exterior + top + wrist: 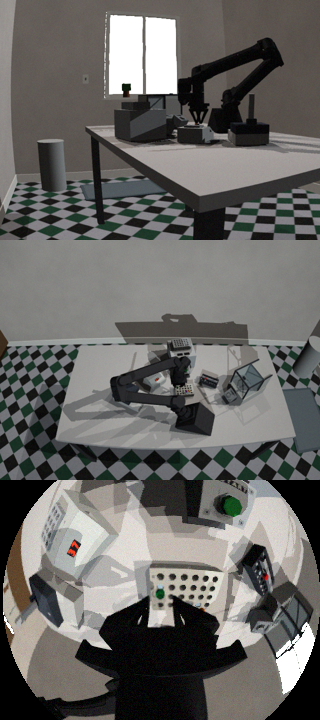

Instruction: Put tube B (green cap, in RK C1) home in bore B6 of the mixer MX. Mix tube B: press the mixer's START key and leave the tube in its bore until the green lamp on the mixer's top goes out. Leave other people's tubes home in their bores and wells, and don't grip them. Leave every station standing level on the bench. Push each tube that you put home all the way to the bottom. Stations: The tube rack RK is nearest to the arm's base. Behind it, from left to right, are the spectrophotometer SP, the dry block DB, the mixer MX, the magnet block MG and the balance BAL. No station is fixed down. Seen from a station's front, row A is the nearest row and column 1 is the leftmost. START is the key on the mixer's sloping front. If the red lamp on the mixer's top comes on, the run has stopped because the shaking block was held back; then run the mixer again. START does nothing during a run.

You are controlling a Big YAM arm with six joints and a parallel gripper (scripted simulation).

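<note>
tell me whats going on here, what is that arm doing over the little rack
A single black arm has its gripper lowered just above the tube rack, fingers partly open and holding nothing. The green-capped tube sits in the rack, with purple and orange-capped tubes beside it. Behind the rack stands the mixer with its green START key, not yet pressed as far as the views show. It looks like the arm is about to take the green tube.
</note>
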